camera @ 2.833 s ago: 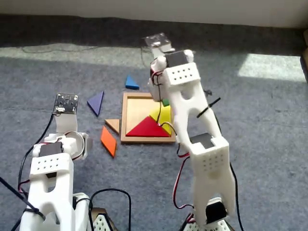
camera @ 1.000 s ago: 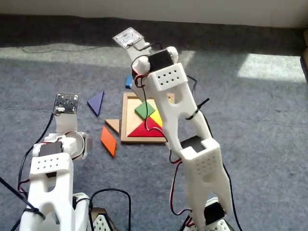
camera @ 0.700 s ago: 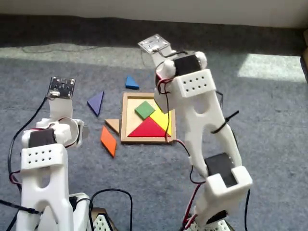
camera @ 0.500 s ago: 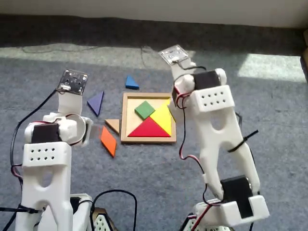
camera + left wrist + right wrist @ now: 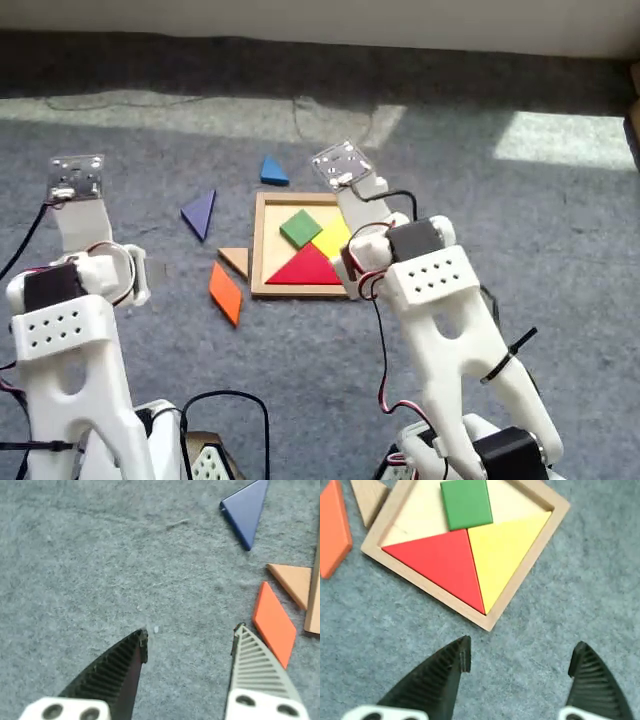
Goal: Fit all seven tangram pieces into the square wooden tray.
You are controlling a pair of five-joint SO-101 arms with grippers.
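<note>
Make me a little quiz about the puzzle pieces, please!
1. How many pieces lie in the wooden tray?
2. True or false: the orange piece lies outside the tray.
3. What colour is the square piece in the tray? A red, B green, C yellow.
Key: 1. three; 2. true; 3. B.
</note>
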